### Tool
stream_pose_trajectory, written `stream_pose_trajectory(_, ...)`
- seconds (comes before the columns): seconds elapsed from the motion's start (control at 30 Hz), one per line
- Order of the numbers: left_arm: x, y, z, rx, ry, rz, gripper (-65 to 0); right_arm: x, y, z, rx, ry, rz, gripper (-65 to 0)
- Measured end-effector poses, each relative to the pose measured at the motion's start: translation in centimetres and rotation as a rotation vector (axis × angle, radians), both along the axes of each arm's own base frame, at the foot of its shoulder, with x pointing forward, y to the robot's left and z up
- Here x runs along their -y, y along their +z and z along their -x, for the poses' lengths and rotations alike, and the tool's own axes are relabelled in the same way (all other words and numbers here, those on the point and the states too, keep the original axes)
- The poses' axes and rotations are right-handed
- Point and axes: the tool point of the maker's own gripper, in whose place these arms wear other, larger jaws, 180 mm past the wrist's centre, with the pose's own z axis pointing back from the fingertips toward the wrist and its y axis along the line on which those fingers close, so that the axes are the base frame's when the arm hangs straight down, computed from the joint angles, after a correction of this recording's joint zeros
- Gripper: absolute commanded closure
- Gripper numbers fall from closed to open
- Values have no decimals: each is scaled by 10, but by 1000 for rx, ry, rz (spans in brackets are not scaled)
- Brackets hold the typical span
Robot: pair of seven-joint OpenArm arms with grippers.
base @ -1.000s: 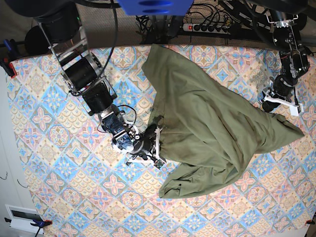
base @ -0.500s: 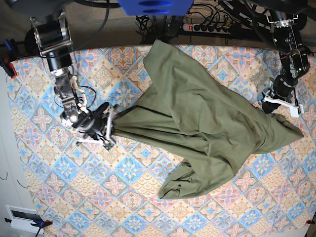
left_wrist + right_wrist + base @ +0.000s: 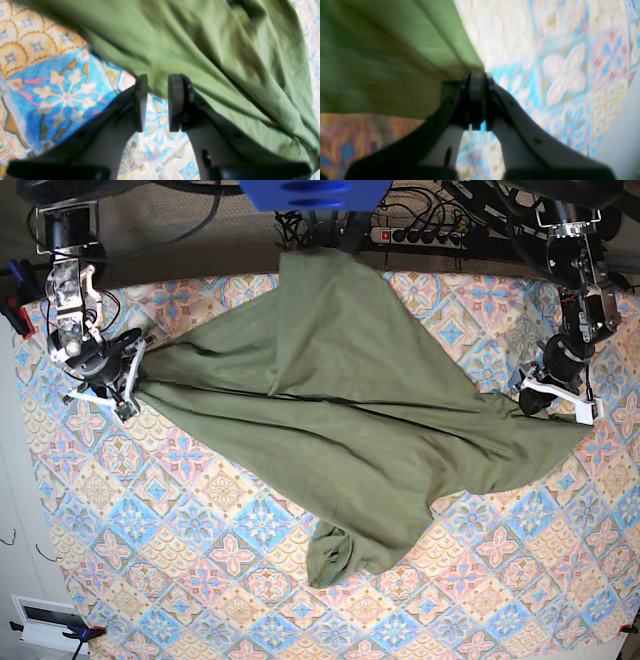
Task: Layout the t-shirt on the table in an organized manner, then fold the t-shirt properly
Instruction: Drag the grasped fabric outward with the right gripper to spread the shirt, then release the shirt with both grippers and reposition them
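T-shirt point(image 3: 350, 430) spread in base view, right end effector point(image 3: 476, 75) pinching hem close-up

The plain olive-green short-sleeved cotton t-shirt point(image 3: 340, 420) lies spread across the wide table covered by a cloth of pastel diamond tiles point(image 3: 190, 580), reaching from the base view's left side to just short of its right edge. The right gripper point(image 3: 128, 380) sits at the shirt's left tip, clamped on it; the left gripper point(image 3: 540, 405) rests at the right tip — jaws parted, fabric edge between them. One corner runs back over the table's far edge, behind which lies a power strip point(image 3: 425, 235); a bunched end lies nearest the front.
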Motion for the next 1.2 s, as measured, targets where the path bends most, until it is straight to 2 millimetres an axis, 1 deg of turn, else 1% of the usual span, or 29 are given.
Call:
stream_pose_trajectory(0.13,-3,6,-10,26,8,-4,-151,-19,-2,32,-32,75,-14,-11)
stream_pose_trajectory(0.2,-4,5,-8,19,10,-4,-151,-20,-4,42,-65,80,6,-11)
stream_pose_trajectory(0.23,-4,3,-7,16,11,-4,-151,-18,-3,44,-76,78,18,-11)
stream_pose_trajectory(0.3,2,-2,-5,-9,-7,-1,-152,-19,7,37,-44,82,23,-15)
stream_pose_trajectory(0.37,11,-7,-1,-45,-38,22,-157,-13,20,28,7,62,21,-26)
stream_pose_trajectory(0.43,12,-9,1,-57,-41,30,-189,3,35,20,51,20,42,-72)
stream_pose_trajectory(0.5,12,-14,7,-84,-46,30,-232,12,44,16,77,-2,63,-129)
stream_pose_trajectory(0.53,14,-17,10,-99,-54,36,-255,14,47,15,83,-8,65,-156)
stream_pose_trajectory(0.6,22,-22,12,-108,-47,64,-289,11,45,15,83,-12,54,-187)
stream_pose_trajectory(0.67,35,-29,17,-136,-66,101,-318,2,39,18,79,-24,22,-188)
stream_pose_trajectory(0.73,41,-32,19,-147,-68,118,-330,-7,37,17,80,-18,-6,-188)
stream_pose_trajectory(0.8,46,-36,20,-148,-52,143,-330,-7,41,11,94,-19,-4,-188)
stream_pose_trajectory(0.87,62,-45,23,-174,-72,179,-329,-3,52,-2,132,-25,10,-188)
stream_pose_trajectory(0.93,80,-57,20,-203,-99,209,-329,-3,60,-10,162,-20,10,-188)
stream_pose_trajectory(1.0,95,-65,16,-212,-121,242,-329,-4,60,-10,161,-19,7,-188)
stream_pose_trajectory(1.03,99,-68,13,-210,-119,256,-328,-4,58,-9,149,-22,10,-188)
stream_pose_trajectory(1.17,109,-74,2,-202,-102,304,-325,-4,61,-12,162,-22,7,-188)
stream_pose_trajectory(1.2,110,-74,-1,-197,-99,317,-310,-4,61,-12,162,-22,8,-188)
